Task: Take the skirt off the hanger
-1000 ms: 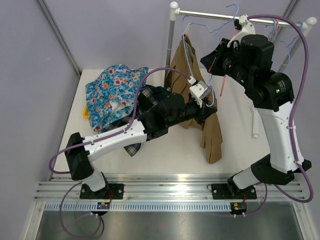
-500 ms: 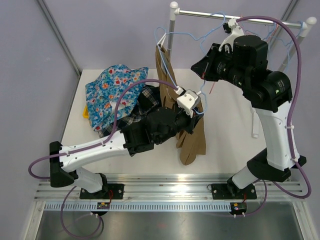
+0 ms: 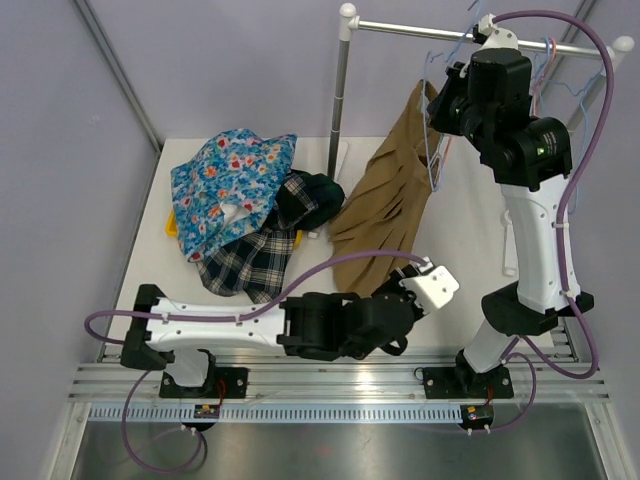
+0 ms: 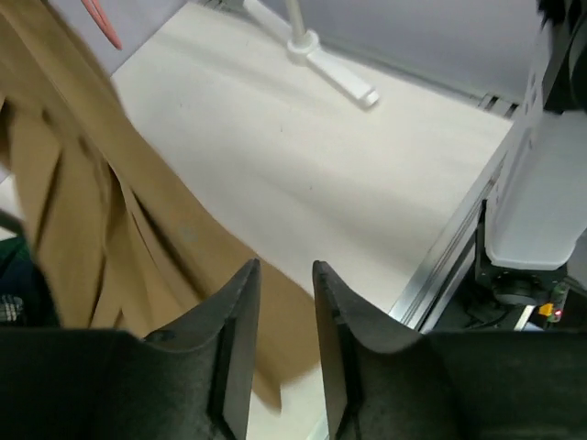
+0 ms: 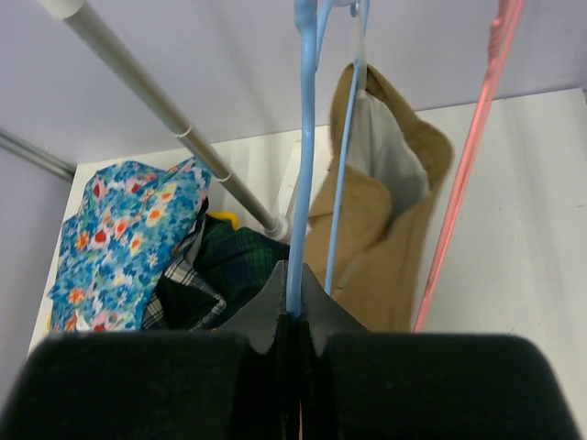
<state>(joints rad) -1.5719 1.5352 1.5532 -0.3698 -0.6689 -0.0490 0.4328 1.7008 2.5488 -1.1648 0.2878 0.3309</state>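
L fingers (image 4: 237, 357) released tan pleated skirt (image 3: 385, 205), now ajar, empty; R fingers (image 5: 271, 316) pinch hanger (image 5: 303, 137).

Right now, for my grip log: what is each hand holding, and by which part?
The right hand pinches the light-blue hanger by its wire frame; the left hand holds nothing.

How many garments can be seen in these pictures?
3: the tan skirt hanging at the right, the blue floral garment heaped at the left, the tartan garment partly under it. Others may be hidden beneath.

Bare table (image 3: 465, 240) right of the draped skirt (image 3: 385, 210); heaped garments (image 3: 240, 200) at left, rack pole (image 3: 338, 100) behind.
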